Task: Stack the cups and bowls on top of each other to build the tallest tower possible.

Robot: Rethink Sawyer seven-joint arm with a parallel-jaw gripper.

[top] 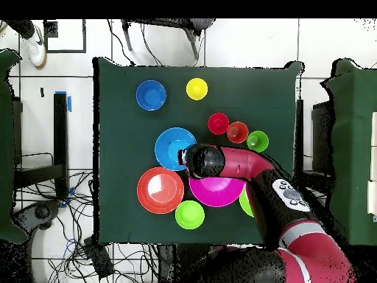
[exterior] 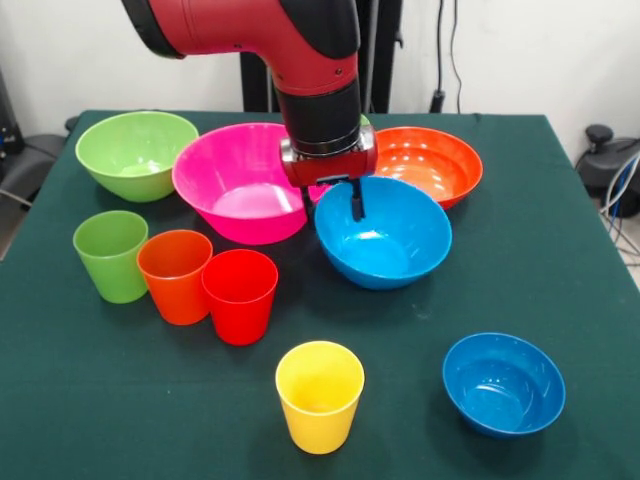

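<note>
Four tapered cups [exterior: 240, 295] stand upright and unstacked; the hand [exterior: 332, 203] straddles the big blue bowl's [exterior: 385, 240] rim, fingers apart.

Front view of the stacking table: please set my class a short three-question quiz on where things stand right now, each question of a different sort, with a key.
1. True or false: one of the cups already stands inside a bowl.
2. The tool hangs over the rim of which bowl? A, the big pink one. B, the big blue one. C, the wide orange one.
3. Fill the gap: the cup standing alone, nearest the small blue bowl, is the ____ one.

Key
1. False: nothing is stacked yet.
2. B, the big blue bowl.
3. Yellow: the yellow cup.
</note>
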